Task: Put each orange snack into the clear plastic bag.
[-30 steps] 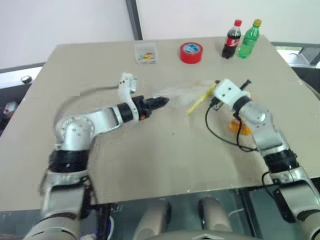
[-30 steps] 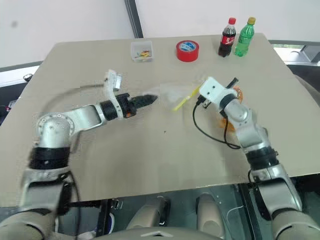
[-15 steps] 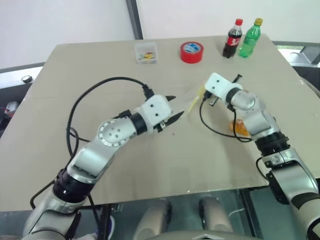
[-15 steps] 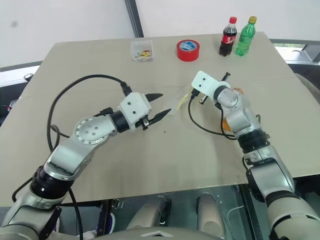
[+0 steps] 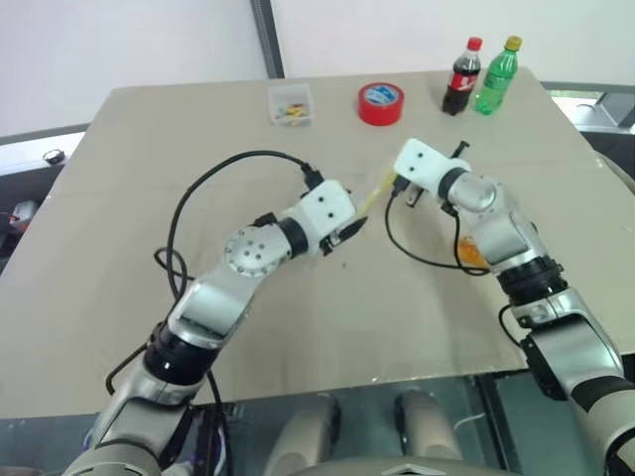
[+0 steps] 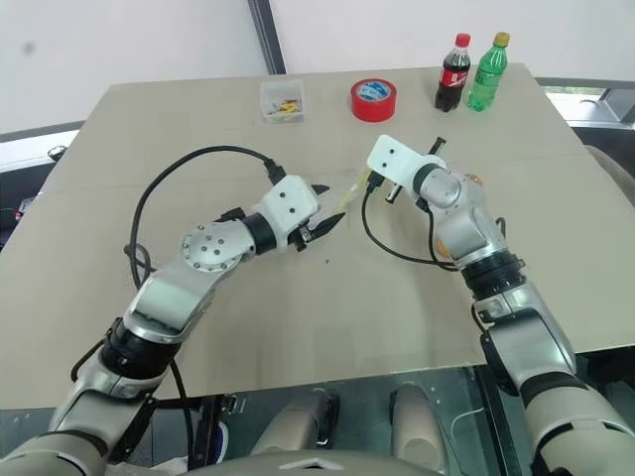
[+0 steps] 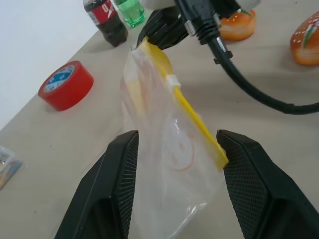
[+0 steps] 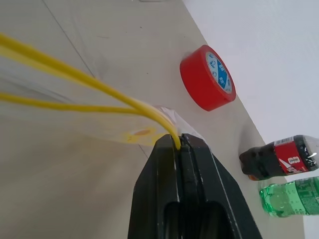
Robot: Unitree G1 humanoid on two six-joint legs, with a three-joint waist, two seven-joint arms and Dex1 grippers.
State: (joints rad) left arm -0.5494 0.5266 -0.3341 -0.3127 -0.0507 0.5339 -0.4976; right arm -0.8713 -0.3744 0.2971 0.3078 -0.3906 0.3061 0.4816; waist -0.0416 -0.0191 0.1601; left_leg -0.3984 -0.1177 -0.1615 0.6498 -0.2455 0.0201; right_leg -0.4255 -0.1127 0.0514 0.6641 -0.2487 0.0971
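Pinching the yellow strip of the clear plastic bag (image 7: 169,149) mid-table, the right gripper (image 8: 178,144) holds it up between the left gripper's (image 7: 174,164) parted fingers, with two orange snacks (image 7: 238,25) at three o'clock of the bag.

Beyond the left pincer (image 7: 174,164), one orange snack (image 7: 238,26) is half covered by the right arm; the other orange snack (image 7: 305,46) is cut off at the edge.
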